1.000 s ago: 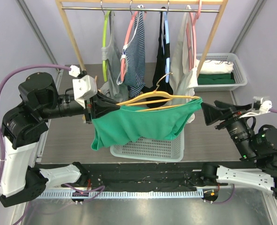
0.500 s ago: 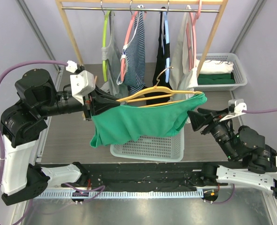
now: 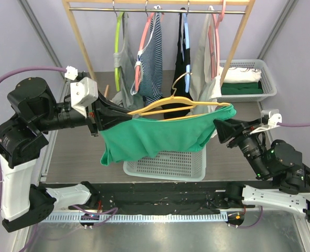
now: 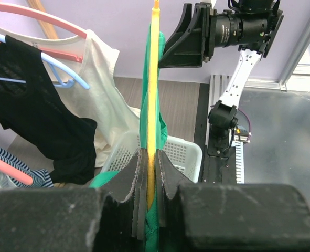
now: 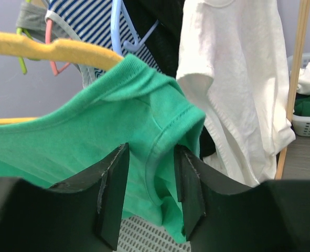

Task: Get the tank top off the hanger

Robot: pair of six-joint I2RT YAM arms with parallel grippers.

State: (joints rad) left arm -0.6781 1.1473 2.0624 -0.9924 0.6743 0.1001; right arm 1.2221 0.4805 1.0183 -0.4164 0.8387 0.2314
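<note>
A green tank top (image 3: 155, 137) hangs on a yellow hanger (image 3: 165, 106) held level above the table. My left gripper (image 3: 127, 119) is shut on the hanger's left end. In the left wrist view the yellow hanger (image 4: 153, 79) runs straight out from the left gripper (image 4: 152, 163), with green cloth pinched beside it. My right gripper (image 3: 222, 127) is at the garment's right end. In the right wrist view the right gripper (image 5: 150, 178) stands open, its jaws astride the tank top's (image 5: 92, 142) hemmed shoulder edge. The hanger's tip (image 5: 50, 47) shows above the cloth.
A white mesh basket (image 3: 165, 163) sits below the green garment. Behind it a wooden rack (image 3: 155, 9) carries several hung garments, among them a white top (image 5: 233, 79) just beyond the right gripper. Another basket (image 3: 246, 79) with folded clothes stands at the back right.
My right gripper has moved left to the tank top's right end and its jaws have narrowed around the cloth. The left arm has raised the hanger a little.
</note>
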